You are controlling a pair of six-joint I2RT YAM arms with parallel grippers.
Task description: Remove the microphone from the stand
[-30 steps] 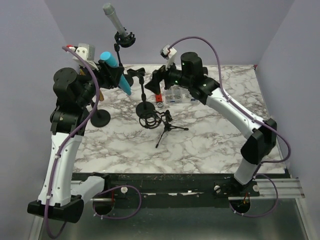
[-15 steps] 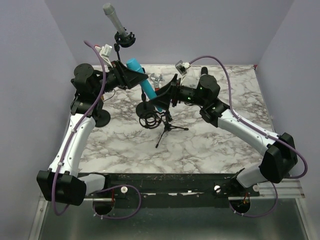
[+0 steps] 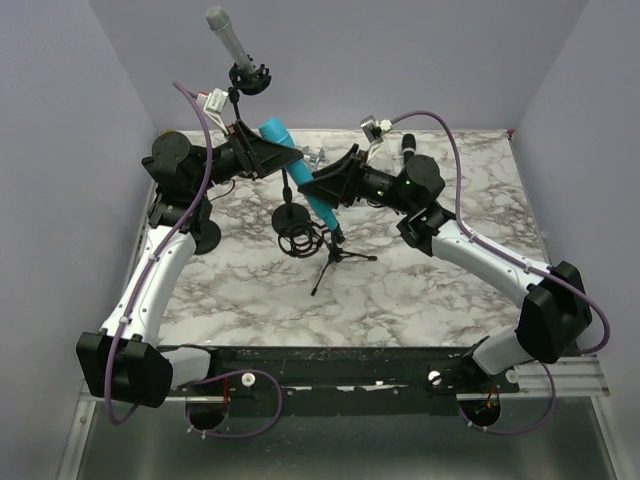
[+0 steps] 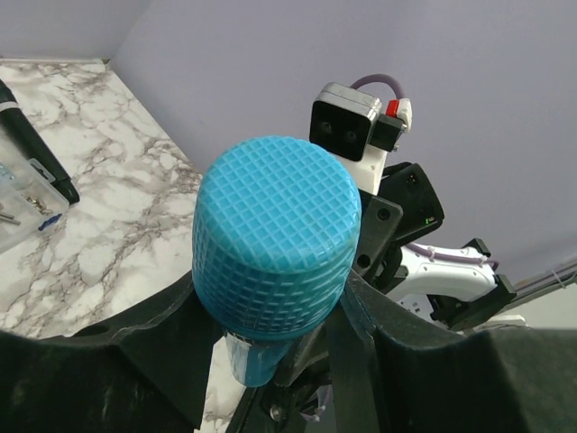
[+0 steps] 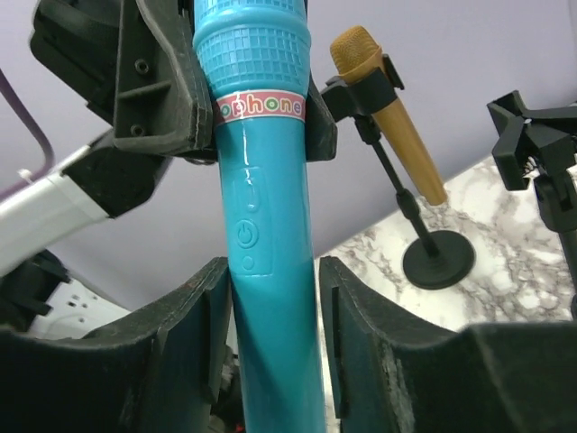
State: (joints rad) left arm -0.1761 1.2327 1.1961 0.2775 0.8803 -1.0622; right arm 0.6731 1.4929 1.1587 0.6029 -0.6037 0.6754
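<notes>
Right wrist: right gripper (image 5: 273, 343) fingers flank the mic (image 5: 268, 225) barrel, clamping uncertain. Left gripper (image 5: 252, 99) above pinches its head. Gold mic (image 5: 388, 108) apart, rightward.

Microphones, four: blue microphone (image 3: 300, 185), grey microphone (image 3: 228, 40), gold microphone (image 5: 397, 126), black microphone. Round stand bases, two: left base (image 3: 203, 237), centre base (image 3: 289, 214). Tripod (image 3: 338, 258), one. Arms, two: left arm (image 3: 150, 280), right arm (image 3: 480, 255).
</notes>
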